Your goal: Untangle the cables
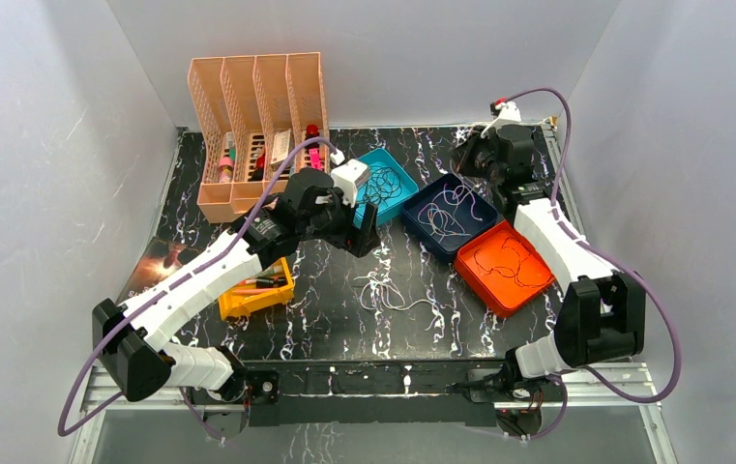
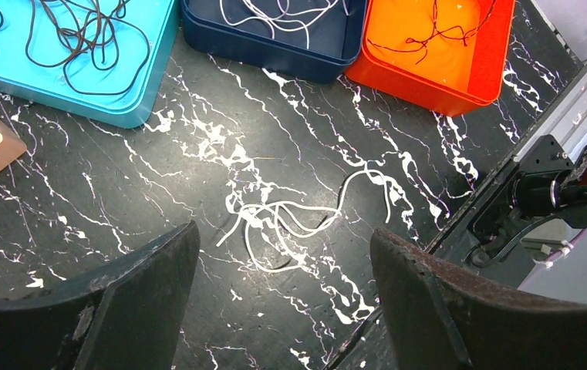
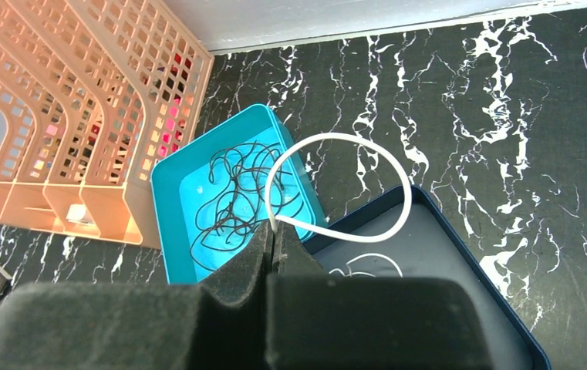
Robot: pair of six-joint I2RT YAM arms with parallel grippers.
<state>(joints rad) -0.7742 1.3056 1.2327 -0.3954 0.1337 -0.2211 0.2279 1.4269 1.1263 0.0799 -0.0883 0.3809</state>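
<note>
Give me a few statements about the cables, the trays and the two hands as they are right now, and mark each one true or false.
1. The left hand is open above a white tangle on the table. True.
2. The right hand is open and empty. False: it is shut on a white cable loop.
3. The teal tray holds black cables. True.
4. The orange tray is empty. False: it holds a thin dark cable.

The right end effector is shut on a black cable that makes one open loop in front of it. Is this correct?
Not quite: the cable is white, not black. The right wrist view shows the right end effector shut on a white cable that makes one open loop in front of it. The black cables lie in the teal tray.
</note>
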